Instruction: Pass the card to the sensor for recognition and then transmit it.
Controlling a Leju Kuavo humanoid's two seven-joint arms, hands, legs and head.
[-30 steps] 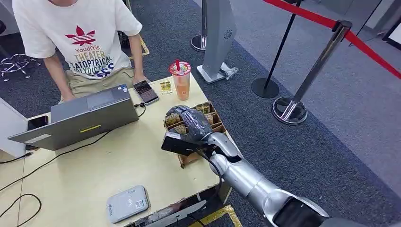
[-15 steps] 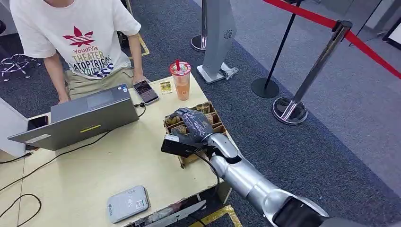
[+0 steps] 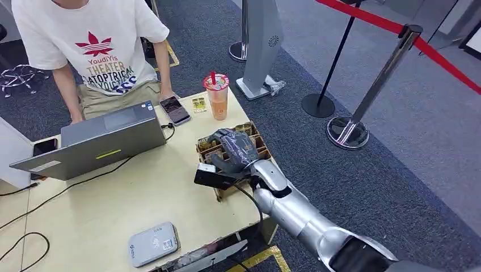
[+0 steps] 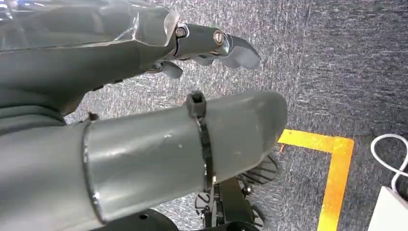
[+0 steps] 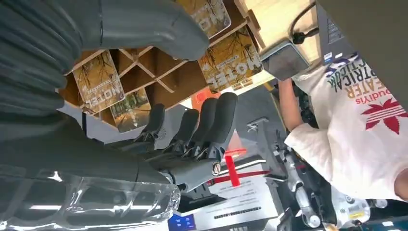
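Now the right hand (image 3: 232, 150) is hovering with parted, empty fingers over the brown wooden card box (image 3: 256, 141). The printed cards (image 5: 230, 60) are lying directly beneath it. The left hand (image 4: 159, 106) is hanging with nothing in it.

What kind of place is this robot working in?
Probably a mock hotel reception desk in a demo hall: a wooden box of cards printed "MOTEL", a grey card reader on the table, and red rope barriers.

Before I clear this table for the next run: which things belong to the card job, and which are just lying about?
Belong to the job:
- wooden card box
- cards in it
- grey card reader
- right hand, over the box

Just lying about:
- laptop
- phone
- drink cup
- stanchions
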